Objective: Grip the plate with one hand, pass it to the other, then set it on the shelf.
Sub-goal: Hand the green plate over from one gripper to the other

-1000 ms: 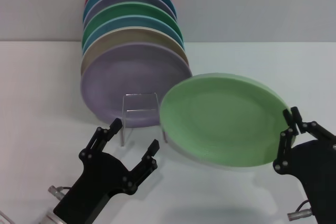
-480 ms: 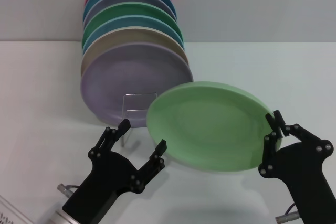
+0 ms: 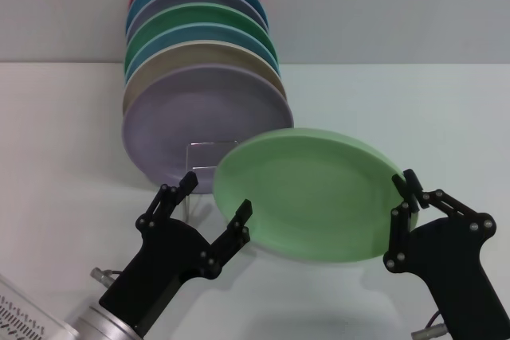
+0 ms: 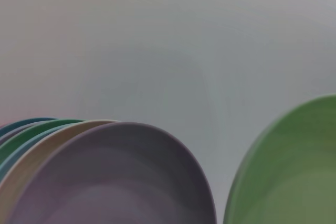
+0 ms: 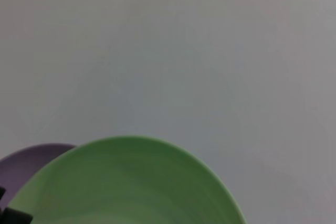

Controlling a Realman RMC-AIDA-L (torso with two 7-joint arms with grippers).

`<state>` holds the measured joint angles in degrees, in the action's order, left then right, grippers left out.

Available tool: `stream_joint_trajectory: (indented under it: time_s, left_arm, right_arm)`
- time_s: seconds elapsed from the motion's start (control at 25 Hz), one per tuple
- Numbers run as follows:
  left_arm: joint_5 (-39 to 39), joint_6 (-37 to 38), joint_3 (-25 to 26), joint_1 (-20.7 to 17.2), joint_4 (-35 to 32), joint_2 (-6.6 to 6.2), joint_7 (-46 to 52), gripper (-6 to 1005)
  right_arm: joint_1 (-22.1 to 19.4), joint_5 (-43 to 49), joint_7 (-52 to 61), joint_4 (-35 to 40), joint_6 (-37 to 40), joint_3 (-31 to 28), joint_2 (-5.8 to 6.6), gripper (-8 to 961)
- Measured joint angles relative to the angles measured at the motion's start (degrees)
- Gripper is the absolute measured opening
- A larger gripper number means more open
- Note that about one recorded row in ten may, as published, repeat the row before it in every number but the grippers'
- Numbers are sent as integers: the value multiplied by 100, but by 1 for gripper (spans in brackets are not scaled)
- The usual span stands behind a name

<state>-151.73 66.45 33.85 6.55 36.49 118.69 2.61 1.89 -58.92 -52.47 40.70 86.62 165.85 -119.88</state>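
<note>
Plate [image 3: 307, 197] first: the mint-green disc hangs tilted above the table [image 3: 446, 117], pinched at its right rim by the right gripper [image 3: 404, 195], whose jaws are clamped on the edge. Its left rim lies just beside the left gripper [image 3: 213, 203] — jaws spread wide, the near finger almost at the rim but, as far as you can judge, not yet around it. Behind stands the shelf [image 3: 209, 149], in front of the lilac plate [image 3: 183, 121].
</note>
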Motion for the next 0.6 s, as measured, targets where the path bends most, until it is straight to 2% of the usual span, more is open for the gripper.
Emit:
stream_joint_trajectory:
  time_s: [0.6]
  left_arm:
    - [276, -92, -2, 65, -18, 5, 12, 843]
  right_arm:
    - [-49, 133, -114, -47, -34, 0, 0, 19]
